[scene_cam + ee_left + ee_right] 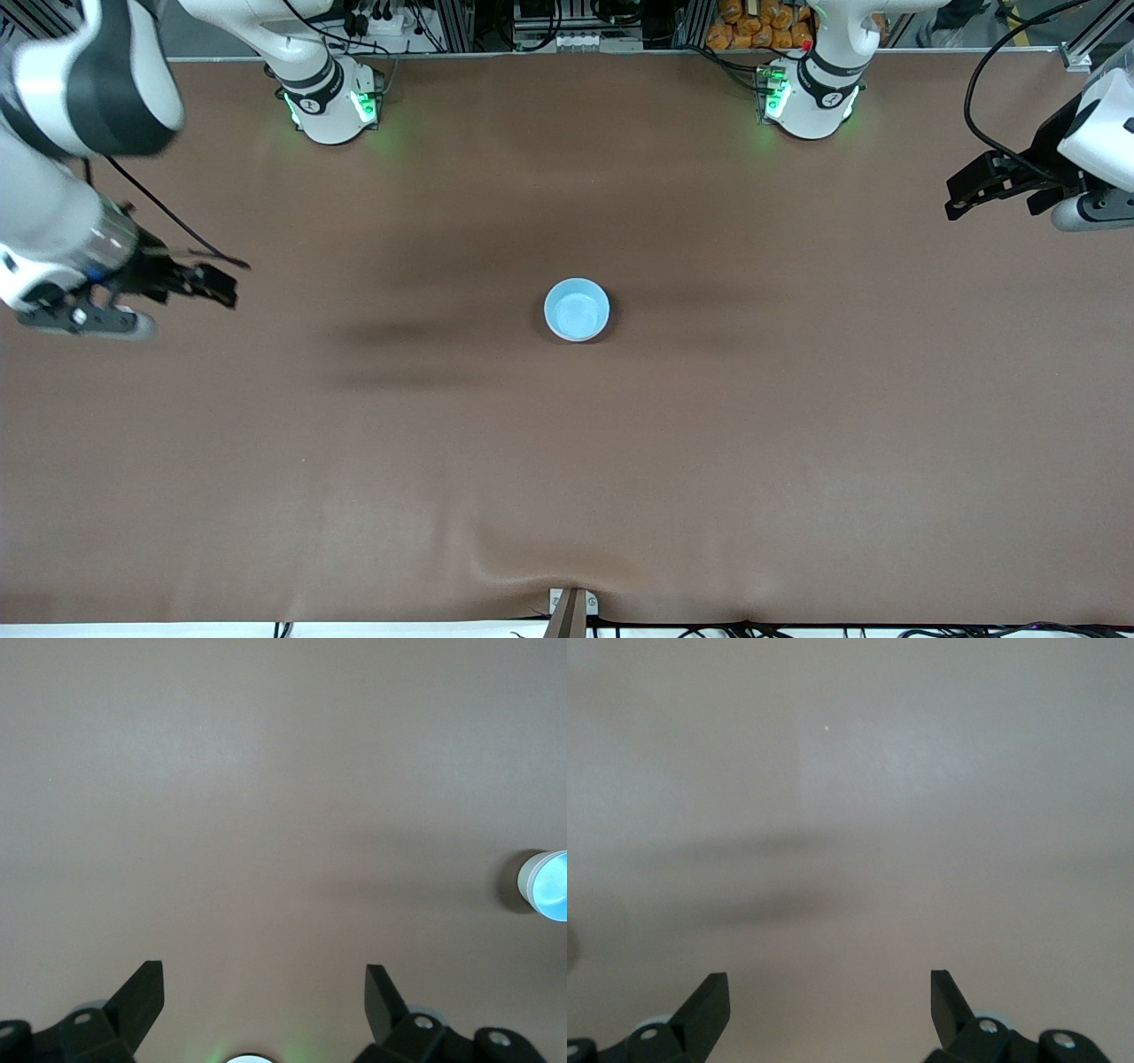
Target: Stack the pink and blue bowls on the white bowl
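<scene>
A light blue bowl [577, 309] stands upright in the middle of the brown table [567, 461]. In the left wrist view it [551, 886] shows a pale grey-white outer wall under the blue inside, so it may sit in another bowl. No separate pink or white bowl is in view. My left gripper [957, 200] is open and empty, up over the left arm's end of the table; its jaws [264, 979] stand wide apart. My right gripper [226, 288] is open and empty over the right arm's end of the table, also seen in its wrist view [830, 985].
Both arm bases [332, 102] [811, 97] stand along the table's edge farthest from the front camera. A small bracket [571, 607] sits at the edge nearest that camera. Black cables hang by each arm.
</scene>
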